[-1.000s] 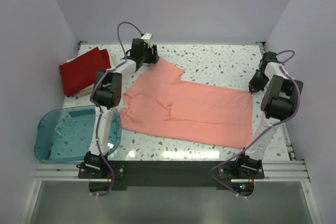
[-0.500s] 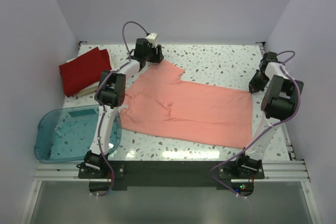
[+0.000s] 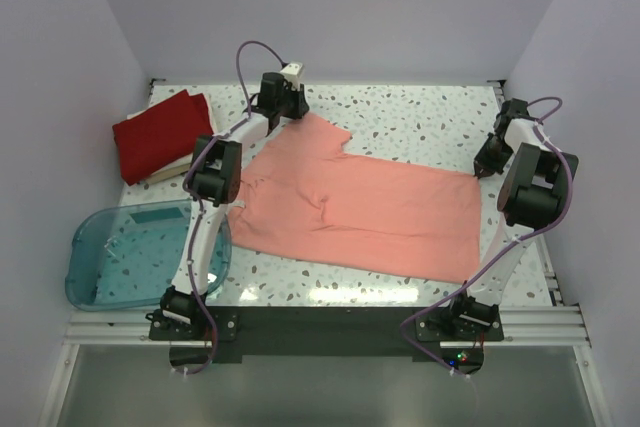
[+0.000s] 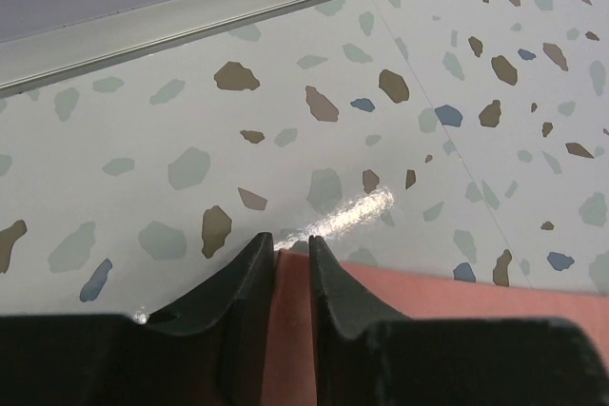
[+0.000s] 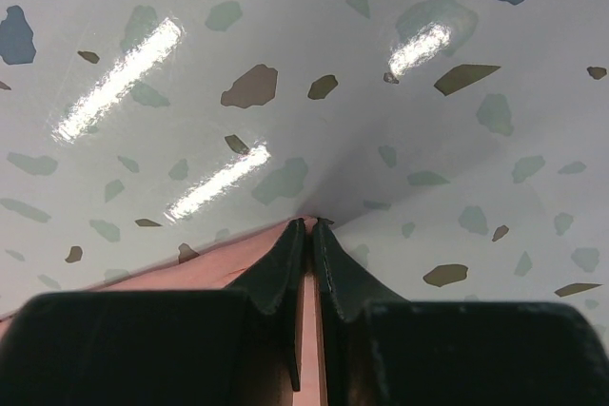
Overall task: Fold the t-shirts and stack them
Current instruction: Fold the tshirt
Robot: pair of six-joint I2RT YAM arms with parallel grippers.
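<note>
The work surface is a white speckled table (image 3: pixel 420 107), enclosed on three sides by plain pale lilac walls (image 3: pixel 350 17). At the near left a translucent blue plastic tub (image 3: pixel 120 257) is noted, overhanging the table edge beside the base of the left arm.

A salmon-pink t-shirt (image 3: pixel 370 212) is spread flat across the middle of the table, with its hem towards the right and its neck and sleeves towards the left.

The right gripper (image 5: pixel 308 225) is positioned at the far right corner of the hem. Its jaws are pressed together, and a thin edge of the pink cloth is clamped between them.

The left gripper (image 4: pixel 290 240) is positioned at the far left sleeve corner, fingertips down on the table. Its jaws are drawn in to a narrow gap, and pink cloth is seen within it. It cannot be told whether the cloth is pinched.

At the far left a folded deep red t-shirt (image 3: pixel 155 132) is found lying on a cream-white t-shirt (image 3: pixel 160 175), of which only an edge is visible.
</note>
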